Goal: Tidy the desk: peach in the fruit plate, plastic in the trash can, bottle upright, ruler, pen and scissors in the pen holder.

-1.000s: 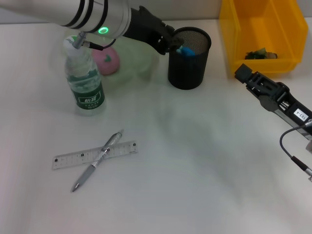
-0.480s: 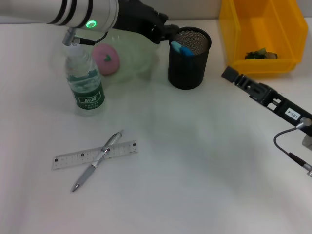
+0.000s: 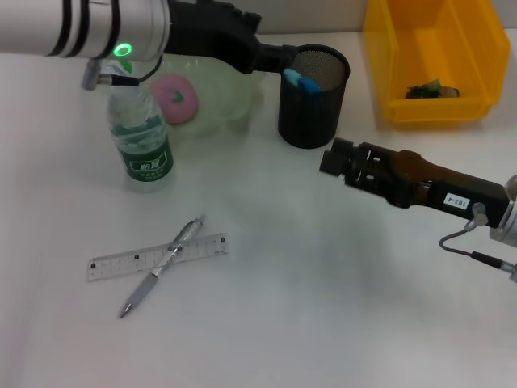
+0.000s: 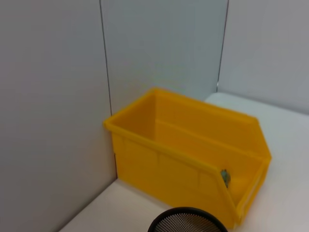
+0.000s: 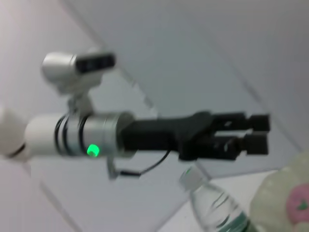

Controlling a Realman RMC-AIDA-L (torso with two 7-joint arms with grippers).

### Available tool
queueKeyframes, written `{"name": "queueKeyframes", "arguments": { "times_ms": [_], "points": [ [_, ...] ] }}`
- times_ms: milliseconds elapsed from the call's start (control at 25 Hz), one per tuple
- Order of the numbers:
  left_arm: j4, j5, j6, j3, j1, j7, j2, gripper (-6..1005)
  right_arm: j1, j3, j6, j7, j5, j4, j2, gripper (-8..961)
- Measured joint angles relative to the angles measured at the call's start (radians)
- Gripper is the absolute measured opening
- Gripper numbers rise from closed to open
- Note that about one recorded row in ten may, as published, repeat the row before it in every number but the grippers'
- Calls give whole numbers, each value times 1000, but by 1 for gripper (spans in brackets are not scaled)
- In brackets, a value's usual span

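Pen holder (image 3: 313,95): black mesh cylinder, blue scissors handle (image 3: 300,79) inside.
Left gripper (image 3: 279,58): empty, fingers parted in the right wrist view, reaching level beside the holder's rim.
Right gripper (image 3: 333,158): low over the white table (image 3: 323,307), pointing left; empty, cannot tell whether its fingers are parted.
Ruler (image 3: 157,256): clear, flat, pen (image 3: 161,265) crossing it.
Bottle (image 3: 139,133): upright plastic.
Peach (image 3: 176,99): pink, in translucent plate (image 3: 230,93).
Left wrist view: yellow bin's (image 4: 188,159) outer wall.

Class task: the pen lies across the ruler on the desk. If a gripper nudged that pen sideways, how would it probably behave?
The pen looks round-barrelled, so it would probably roll. It rests across the ruler, so it may pivot or drag the ruler. It looks slim and probably light.
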Motion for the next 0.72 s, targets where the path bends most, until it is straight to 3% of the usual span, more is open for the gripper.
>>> {"name": "queueKeyframes", "arguments": {
  "times_ms": [200,280,360,480,720],
  "points": [
    [95,-163,2,-3,137,98,0,674,6,35,-17,9,-88,-74,-9,595],
    [117,-309,33,-28,222,210,1,704,16,68,-39,46,-155,-128,-17,595],
    [118,-342,45,-37,241,236,1,734,22,79,-47,69,-188,-157,-20,595],
    [101,-501,123,-91,317,348,2,750,35,105,-69,164,-313,-277,-26,594],
    [-38,-719,385,-253,394,532,3,749,85,115,-110,337,-523,-526,-27,594]
  ]
}}
